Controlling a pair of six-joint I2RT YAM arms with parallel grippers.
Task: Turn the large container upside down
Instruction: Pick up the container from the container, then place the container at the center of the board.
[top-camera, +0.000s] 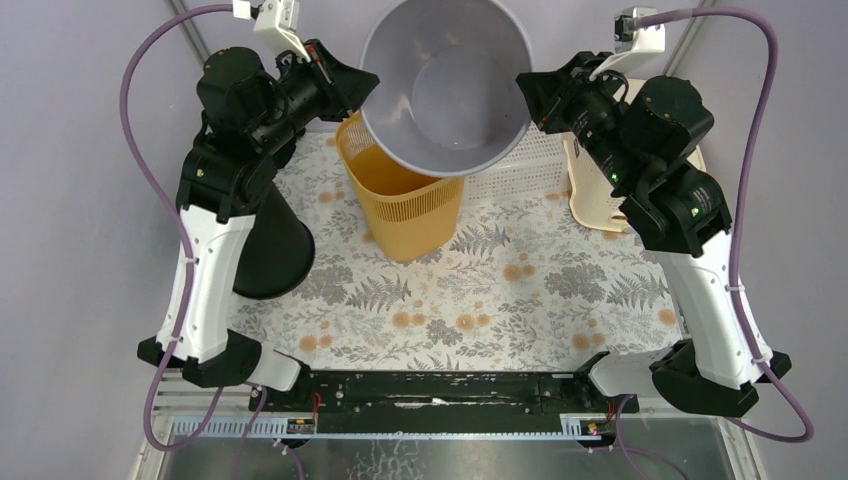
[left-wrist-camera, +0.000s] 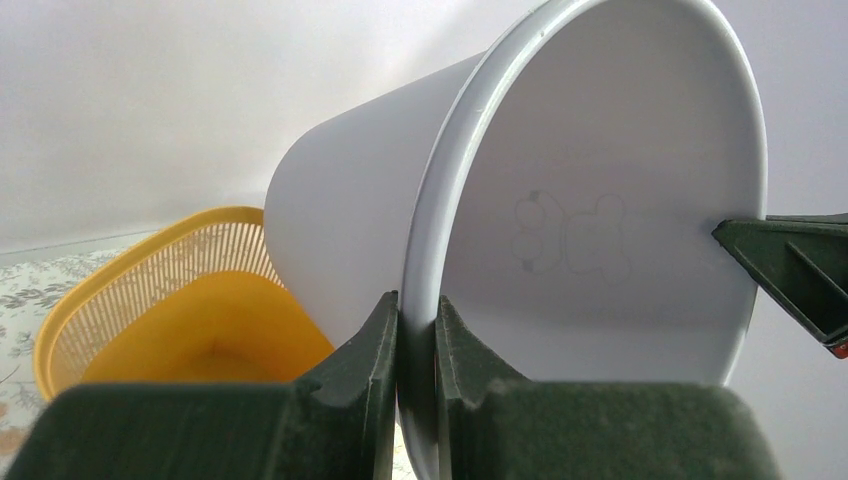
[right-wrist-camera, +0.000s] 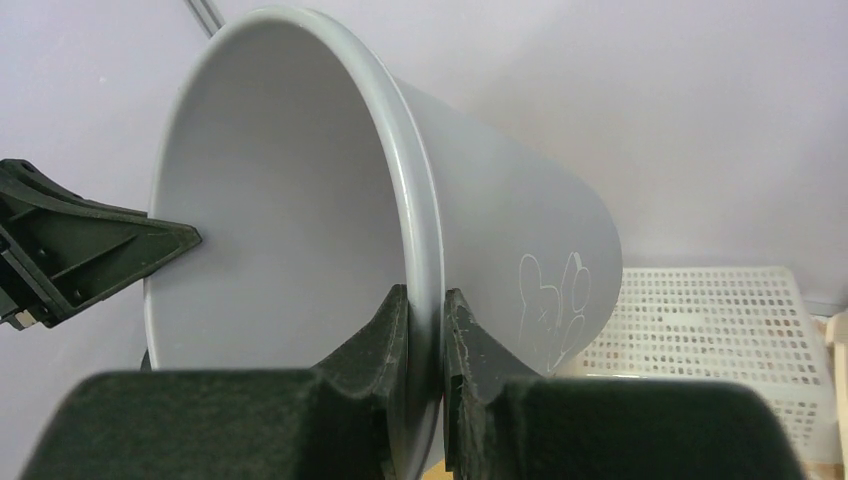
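The large grey plastic bucket runs off the top edge overhead and covers the far rim of the yellow mesh basket and part of the white perforated tray. A cream object, perhaps another basket, is mostly hidden behind the right arm.

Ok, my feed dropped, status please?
Left gripper and right gripper shut on bucket rim, opposite sides. Bucket raised, tilted, not yet upside down. Yellow basket close beneath.
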